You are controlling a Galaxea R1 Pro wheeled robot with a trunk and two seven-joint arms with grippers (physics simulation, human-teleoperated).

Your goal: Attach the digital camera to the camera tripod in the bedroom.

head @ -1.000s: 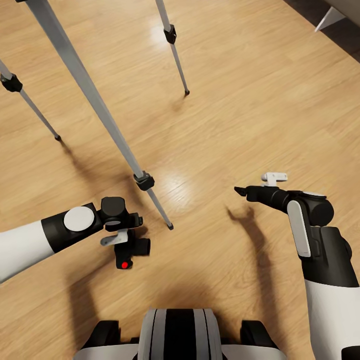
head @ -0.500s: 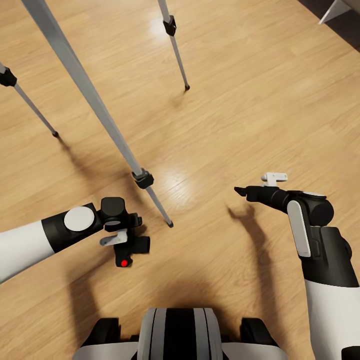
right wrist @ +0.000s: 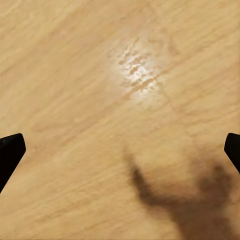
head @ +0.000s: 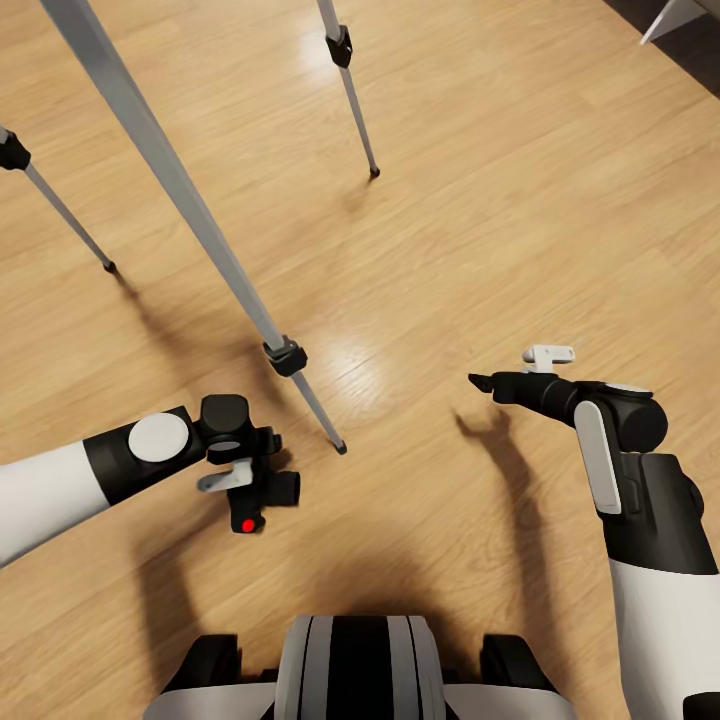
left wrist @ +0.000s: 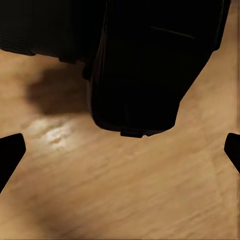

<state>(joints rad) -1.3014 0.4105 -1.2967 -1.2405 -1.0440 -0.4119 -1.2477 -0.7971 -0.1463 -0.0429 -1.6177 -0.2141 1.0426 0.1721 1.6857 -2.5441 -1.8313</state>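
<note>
Light wood floor (head: 480, 220) stretches under you as your left gripper (head: 252, 482) hangs open over the digital camera (head: 262, 497), its red button facing up, low beside the nearest leg of the camera tripod (head: 190, 205). The left wrist view shows the black body close by; the fingers are spread wide, not gripping it. Your right gripper (head: 480, 381) hangs over bare boards, fingers spread wide, holding nothing. Judged from this, the pickup and the mounting are both still ahead: the tripod's head lies above the frame. No brand, label or lettering can be read anywhere.
</note>
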